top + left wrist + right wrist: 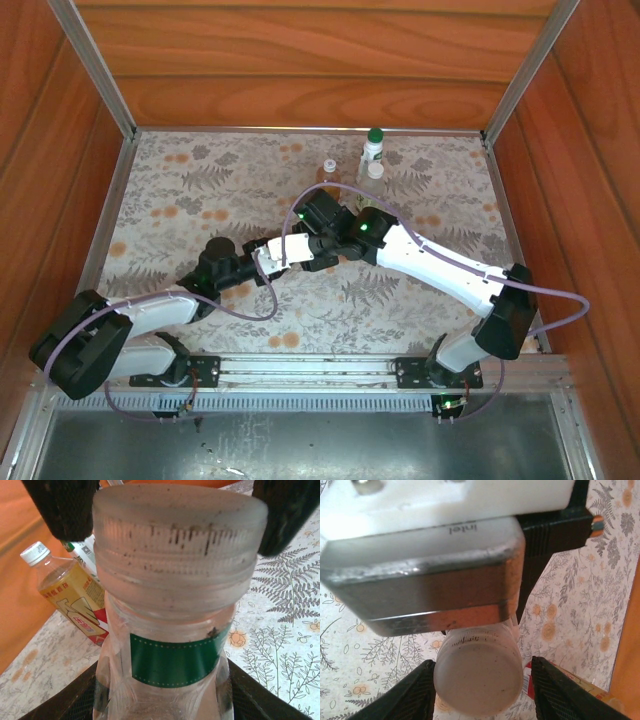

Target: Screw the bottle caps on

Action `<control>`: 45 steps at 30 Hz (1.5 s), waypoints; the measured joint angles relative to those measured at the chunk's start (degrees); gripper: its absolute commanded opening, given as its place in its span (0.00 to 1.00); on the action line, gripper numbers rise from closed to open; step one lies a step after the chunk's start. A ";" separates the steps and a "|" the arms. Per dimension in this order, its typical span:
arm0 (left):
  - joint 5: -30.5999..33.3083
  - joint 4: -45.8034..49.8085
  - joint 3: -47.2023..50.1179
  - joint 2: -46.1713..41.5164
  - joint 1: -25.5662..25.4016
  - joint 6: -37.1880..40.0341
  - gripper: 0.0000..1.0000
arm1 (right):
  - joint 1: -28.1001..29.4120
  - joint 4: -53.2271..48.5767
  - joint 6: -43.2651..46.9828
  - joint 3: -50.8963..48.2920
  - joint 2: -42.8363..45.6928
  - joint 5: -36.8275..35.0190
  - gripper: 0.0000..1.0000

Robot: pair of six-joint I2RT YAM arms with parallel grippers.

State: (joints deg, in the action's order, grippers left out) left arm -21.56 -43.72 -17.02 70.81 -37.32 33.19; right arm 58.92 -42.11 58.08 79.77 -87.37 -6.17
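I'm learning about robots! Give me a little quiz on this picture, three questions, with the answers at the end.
1. True or false: the clear bottle has a red label.
2. What colour is the cap between the right fingers? A green, B white, C blue.
3. Which arm's fingers hold the clear bottle's body?

Key:
1. False, the label is green.
2. B.
3. The left fingers.
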 measured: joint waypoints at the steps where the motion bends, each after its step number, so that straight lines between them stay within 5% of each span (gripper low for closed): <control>1: 0.00 0.00 0.00 -0.07 0.00 -0.02 0.52 | 0.00 0.09 -0.02 0.00 -0.02 0.00 0.49; 15: 0.55 0.13 0.00 -0.11 0.00 -0.42 0.52 | -0.04 -0.37 -4.37 0.02 -0.02 0.68 0.07; 31: 0.42 0.09 -0.39 1.44 -0.22 -0.68 0.52 | 0.26 -0.87 -54.84 0.00 -0.04 -2.36 0.00; 34: 0.39 0.11 -0.39 1.53 -0.26 -0.66 0.52 | 0.42 -1.18 -59.41 0.00 -0.04 -2.84 0.12; 37: 0.39 0.11 -0.39 1.57 -0.26 -0.70 0.52 | 0.35 -0.74 -60.22 -0.26 0.13 -2.60 0.60; 39: 0.37 0.07 -0.39 1.55 -0.24 -1.11 0.53 | 0.24 1.20 -59.67 -1.92 1.25 -1.57 0.77; 45: -7.17 0.13 -0.33 0.07 -0.04 -5.95 0.53 | -0.52 13.25 -49.86 -17.07 16.48 4.81 0.86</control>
State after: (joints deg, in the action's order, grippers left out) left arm -28.73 -43.59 -17.34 70.87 -37.36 27.24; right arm 58.39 -28.86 8.23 62.70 -70.89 -1.37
